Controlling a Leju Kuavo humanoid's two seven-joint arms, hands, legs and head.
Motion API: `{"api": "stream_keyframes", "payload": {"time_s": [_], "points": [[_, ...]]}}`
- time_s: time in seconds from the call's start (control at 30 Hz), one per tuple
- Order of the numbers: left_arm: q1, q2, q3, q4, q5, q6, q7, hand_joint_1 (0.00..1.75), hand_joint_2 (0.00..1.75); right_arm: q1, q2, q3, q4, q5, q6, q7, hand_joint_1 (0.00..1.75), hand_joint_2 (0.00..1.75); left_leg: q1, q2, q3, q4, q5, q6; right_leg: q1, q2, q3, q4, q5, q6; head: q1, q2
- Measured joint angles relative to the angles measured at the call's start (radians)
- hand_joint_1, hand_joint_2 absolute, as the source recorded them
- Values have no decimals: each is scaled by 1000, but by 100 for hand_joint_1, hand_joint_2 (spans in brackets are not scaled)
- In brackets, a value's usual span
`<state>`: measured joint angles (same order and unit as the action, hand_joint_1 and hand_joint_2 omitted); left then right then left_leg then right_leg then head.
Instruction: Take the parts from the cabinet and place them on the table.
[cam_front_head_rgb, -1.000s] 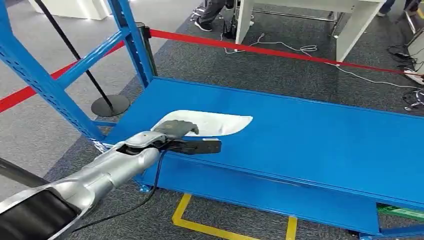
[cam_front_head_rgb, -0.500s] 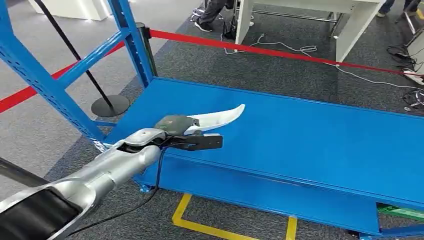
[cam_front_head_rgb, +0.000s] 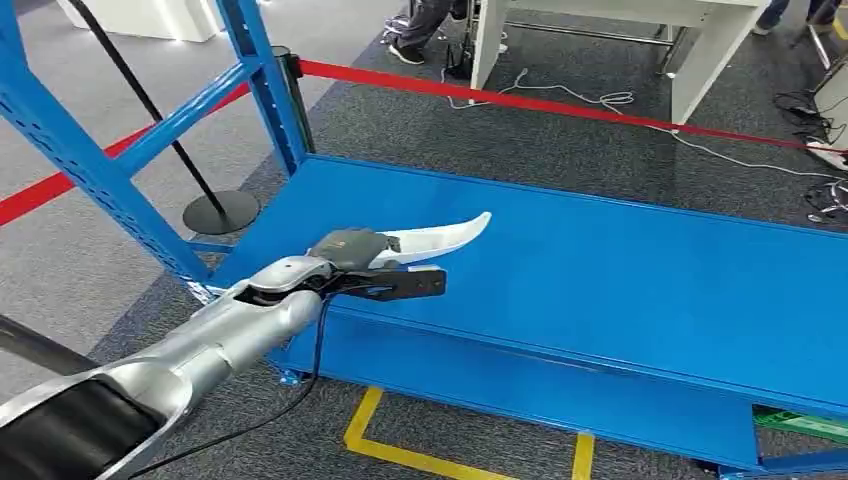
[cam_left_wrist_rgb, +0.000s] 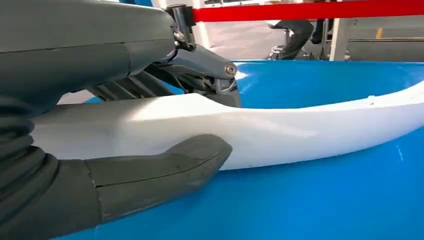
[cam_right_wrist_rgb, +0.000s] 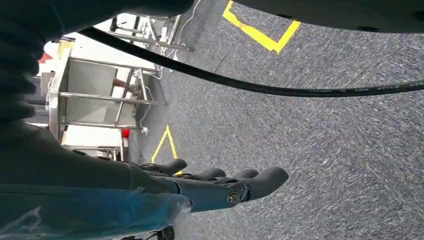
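Observation:
A long curved white part (cam_front_head_rgb: 440, 234) stands tipped on its edge over the blue cabinet shelf (cam_front_head_rgb: 620, 280), near the shelf's front left. My left hand (cam_front_head_rgb: 365, 262) grips its near end. In the left wrist view the thumb (cam_left_wrist_rgb: 150, 175) presses one face of the white part (cam_left_wrist_rgb: 300, 125) and the dark fingers (cam_left_wrist_rgb: 200, 70) close over the other; the far tip curves away above the shelf. My right hand (cam_right_wrist_rgb: 220, 187) hangs over the grey carpet, fingers stretched out and holding nothing.
Blue rack uprights (cam_front_head_rgb: 265, 80) rise at the shelf's far left corner. Red barrier tape (cam_front_head_rgb: 560, 105) runs behind the shelf, with a stanchion base (cam_front_head_rgb: 220, 210) at left. A white table (cam_front_head_rgb: 700, 40), floor cables and a person's legs (cam_front_head_rgb: 425, 25) are beyond. Yellow floor marking (cam_front_head_rgb: 400, 450) lies below.
A second ago the white part lay flat on the shelf under my left hand; it has since been tipped up on edge in my grip. Little has moved in the last half second.

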<state>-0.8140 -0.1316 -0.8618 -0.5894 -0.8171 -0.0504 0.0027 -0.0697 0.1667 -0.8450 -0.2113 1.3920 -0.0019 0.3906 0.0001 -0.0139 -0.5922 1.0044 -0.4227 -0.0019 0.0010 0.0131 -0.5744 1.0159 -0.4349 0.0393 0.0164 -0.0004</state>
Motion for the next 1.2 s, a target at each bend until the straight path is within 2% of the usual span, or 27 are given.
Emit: {"api": "stream_keyframes", "payload": {"time_s": [0.13, 0.17, 0.2, 0.23, 0.47, 0.7, 1.1, 1.13, 1.17, 1.2], "points": [[0, 0, 1, -2, -4, -2, -2, 175, 175, 0, 0, 0, 0, 2, 0, 0, 0, 175, 0, 0, 0, 0, 0, 0, 0, 0, 0, 0, 0, 0, 0, 0], [0, 0, 2, -2, -6, -4, -3, 157, 175, 0, 0, 0, 0, 2, 0, 0, 0, 175, 0, 0, 0, 0, 0, 0, 0, 0, 0, 0, 0, 0, 0, 0], [0, 0, 2, -2, -6, -6, -3, 12, 175, 0, 0, 0, 0, 3, 0, 0, 0, 175, 0, 0, 0, 0, 0, 0, 0, 0, 0, 0, 0, 0, 0, 0], [0, 1, 2, -2, -6, -11, -4, 0, 175, 0, 0, 0, 0, 4, 0, 0, 0, 175, 0, 0, 0, 0, 0, 0, 0, 0, 0, 0, 0, 0, 0, 0], [17, 15, 3, 3, -2, -89, -9, 0, 175, 0, 0, -1, 0, 11, -1, -6, 0, 175, 0, 0, -2, 0, 1, 1, 0, -1, -2, 0, 0, 0, 0, 0], [14, 37, 7, 16, 17, -138, -9, 0, 175, 0, 0, -1, 0, 14, -1, -8, 0, 175, 0, 0, -2, 0, 1, 1, 0, -1, -2, 0, 0, 0, 0, 0], [12, 59, 27, 32, 30, -112, 3, 0, 175, 0, 0, -1, 0, 23, -3, -9, 0, 175, 0, 0, -2, 0, 1, 0, 0, -1, -1, 1, 0, 0, 0, 0], [12, 60, 28, 33, 30, -111, 4, 5, 175, 0, 0, -1, 0, 25, -3, -9, 0, 175, 0, 0, -2, 0, 1, 0, 0, -1, -1, 1, 1, 0, 0, 0], [12, 61, 29, 33, 30, -110, 4, 152, 175, 0, 0, -1, 0, 26, -3, -9, 0, 175, 0, 0, -2, 0, 1, 0, 0, -1, -2, 1, 1, -1, 0, 0], [12, 63, 30, 33, 30, -110, 5, 175, 175, 0, 0, -1, 0, 26, -3, -9, 0, 175, 0, 0, -2, 0, 1, 0, 0, -1, -2, 1, 1, -1, 0, 0]]}}
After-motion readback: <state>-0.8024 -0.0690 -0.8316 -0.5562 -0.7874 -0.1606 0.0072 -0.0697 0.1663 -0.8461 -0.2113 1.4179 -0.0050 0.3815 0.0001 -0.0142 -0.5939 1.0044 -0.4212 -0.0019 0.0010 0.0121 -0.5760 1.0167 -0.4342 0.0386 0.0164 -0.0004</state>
